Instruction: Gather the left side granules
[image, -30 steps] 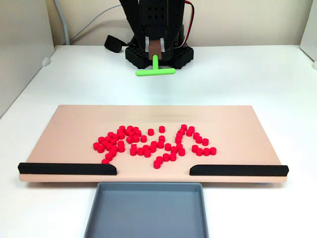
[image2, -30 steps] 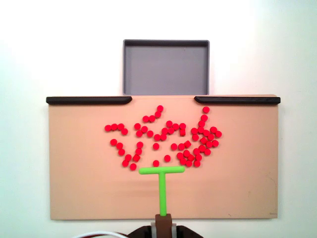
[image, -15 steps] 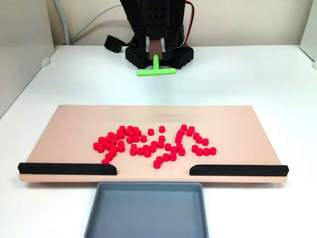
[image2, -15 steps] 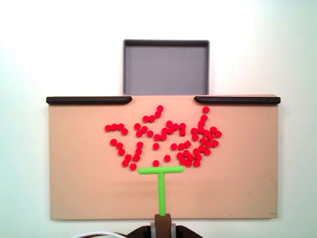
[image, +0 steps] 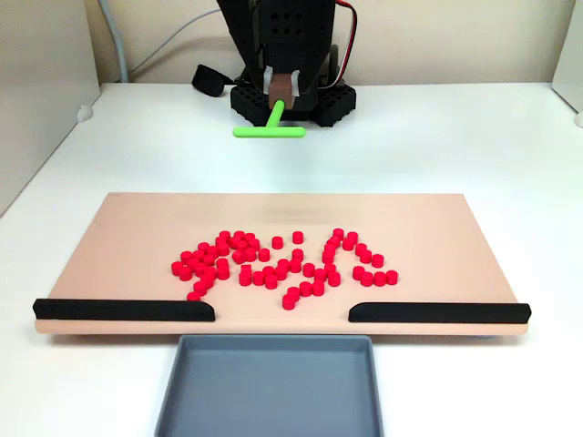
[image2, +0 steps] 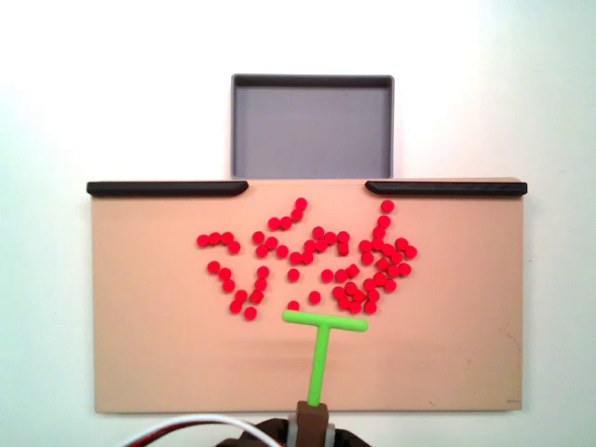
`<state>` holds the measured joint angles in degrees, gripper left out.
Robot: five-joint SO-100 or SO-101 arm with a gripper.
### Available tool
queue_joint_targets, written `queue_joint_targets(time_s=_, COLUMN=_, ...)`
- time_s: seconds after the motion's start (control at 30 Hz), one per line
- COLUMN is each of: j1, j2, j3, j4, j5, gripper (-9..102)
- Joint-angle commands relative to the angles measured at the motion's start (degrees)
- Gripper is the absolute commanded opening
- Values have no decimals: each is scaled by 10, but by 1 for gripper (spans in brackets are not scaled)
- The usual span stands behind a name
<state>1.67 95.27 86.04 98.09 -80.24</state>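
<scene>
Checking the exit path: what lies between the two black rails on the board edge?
In both fixed views the stretch between the left rail and right rail is an open gap, with the grey tray just beyond.

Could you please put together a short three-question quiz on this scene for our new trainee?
1. True or false: some of the red granules already lie in the grey tray.
2. Multiple choice: what does the gripper hold? A) a granule B) the green T-shaped pusher C) nothing
3. Short answer: in the top-down fixed view, what lies between the two black rails at the board's far edge?

Key
1. False; the tray holds none, and all the granules lie on the board.
2. B; it holds the pusher by the stem.
3. A gap that opens onto the tray.
</scene>
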Motion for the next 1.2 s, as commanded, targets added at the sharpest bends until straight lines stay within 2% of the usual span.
queue_joint_targets(time_s=0.0, j1=-29, j2=20, j3=-15, j4=3, j5=63, gripper=0)
queue_joint_targets(time_s=0.3, j1=-97, j2=12, j3=-20, j4=3, j5=232, gripper=0)
queue_joint_targets(time_s=0.53, j1=-149, j2=-77, j3=-102, j4=3, j5=400, gripper=0)
queue_joint_targets(time_s=1.17, j1=-202, j2=-135, j3=-153, j4=5, j5=732, gripper=0)
